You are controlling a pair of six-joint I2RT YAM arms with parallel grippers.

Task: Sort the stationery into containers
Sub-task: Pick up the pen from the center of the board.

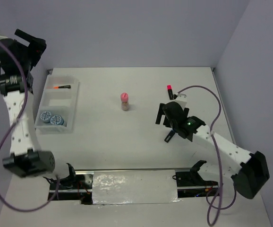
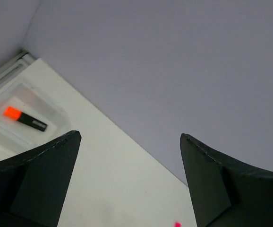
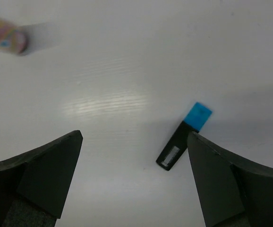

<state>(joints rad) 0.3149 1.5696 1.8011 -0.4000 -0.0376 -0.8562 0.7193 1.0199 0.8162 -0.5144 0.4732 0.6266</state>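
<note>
Three markers (image 1: 61, 87) (image 1: 168, 88) (image 3: 183, 142); two blue rolls (image 1: 45, 117) (image 1: 56, 119); one pink-capped tube (image 1: 124, 101); one three-compartment tray (image 1: 57, 100).

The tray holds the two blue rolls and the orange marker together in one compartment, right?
No. The top external view shows the two blue rolls in the tray's nearest compartment and the orange marker in a separate one farther back.

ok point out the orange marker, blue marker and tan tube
orange marker (image 2: 30, 121), left wrist view, black barrel
blue marker (image 3: 181, 139), right wrist view, black barrel
tan tube (image 1: 125, 106), top view, tan body
</note>
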